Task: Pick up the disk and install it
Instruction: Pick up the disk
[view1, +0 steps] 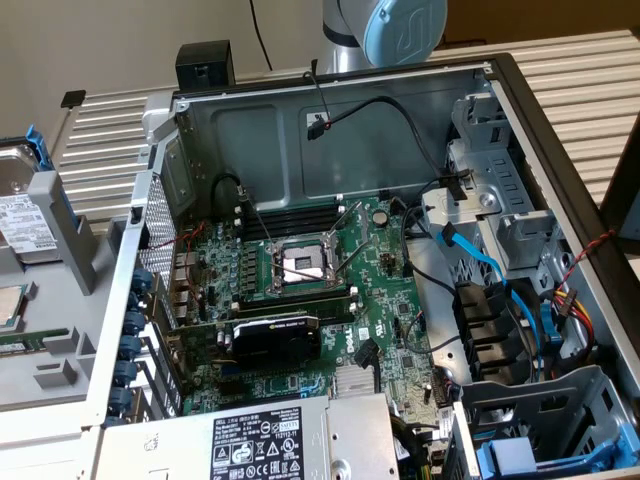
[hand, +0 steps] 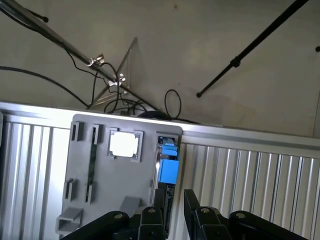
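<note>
Disk (view1: 22, 215) stands on edge in a slot of the grey holder (view1: 70, 260) at the exterior view's far left, outside the case (view1: 330, 130). Its white label faces the camera and a blue rail shows at its upper edge. A chip (view1: 8, 305) lies flat in the holder just beside the disk, nearer the camera. Holder and case both rest on the slatted worktop (view1: 590, 90). The case lies open, showing a motherboard (view1: 300, 290) with a bare socket in its middle and a black graphics card (view1: 275, 340) on the camera's side of that socket. A power supply (view1: 270, 445) with a black-and-white sticker sits at the near edge. Blue cables (view1: 480, 265) run along the exterior view's right, and a bay (view1: 540, 420) with blue plastic fills the near right corner. The arm (view1: 395, 30) shows behind the case's far wall. In the wrist view the gripper (hand: 174, 212) hangs above the holder and apart from it, looking down on it. Its black fingers (hand: 196, 222) stand a narrow way apart with nothing held between them. The disk, seen edge-on by its blue rail, lines up with the gap. The disk is not yet picked up.
</note>
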